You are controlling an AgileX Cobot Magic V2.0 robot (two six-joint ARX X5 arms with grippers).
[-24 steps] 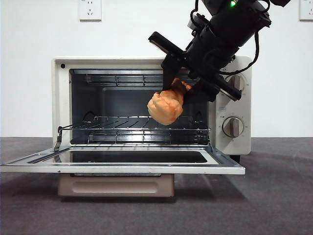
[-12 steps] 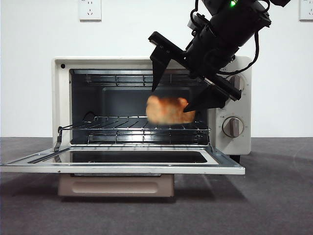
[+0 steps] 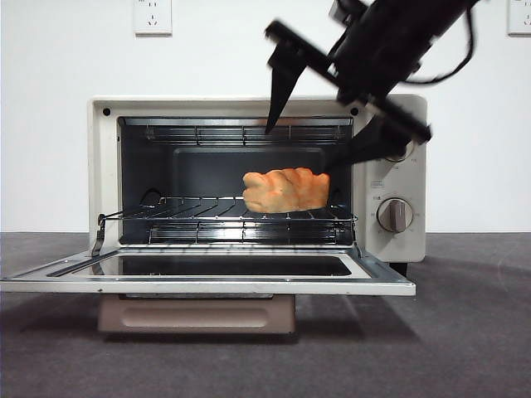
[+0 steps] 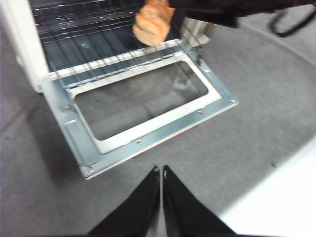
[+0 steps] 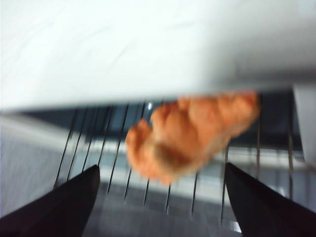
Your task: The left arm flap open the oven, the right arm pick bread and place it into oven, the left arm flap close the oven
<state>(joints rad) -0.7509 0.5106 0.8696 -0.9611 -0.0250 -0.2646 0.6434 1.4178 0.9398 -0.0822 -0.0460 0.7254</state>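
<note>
The cream-white oven (image 3: 102,166) stands with its glass door (image 3: 207,267) flapped down flat. The orange-golden bread (image 3: 284,190) lies on the wire rack (image 3: 199,217) inside, toward the right. It also shows in the left wrist view (image 4: 152,22) and the right wrist view (image 5: 190,133). My right gripper (image 3: 303,141) is open and empty, raised just above the bread at the oven's mouth. My left gripper (image 4: 161,173) is shut and empty, hovering over the grey table in front of the open door (image 4: 148,111).
The oven's two knobs (image 3: 394,214) sit on its right panel. Wall sockets (image 3: 153,16) are on the white wall behind. A grey mat (image 3: 465,323) covers the table around the oven.
My right gripper opened and let go of the bread, which dropped onto the rack and settled flat. The gripper is still close to it.
</note>
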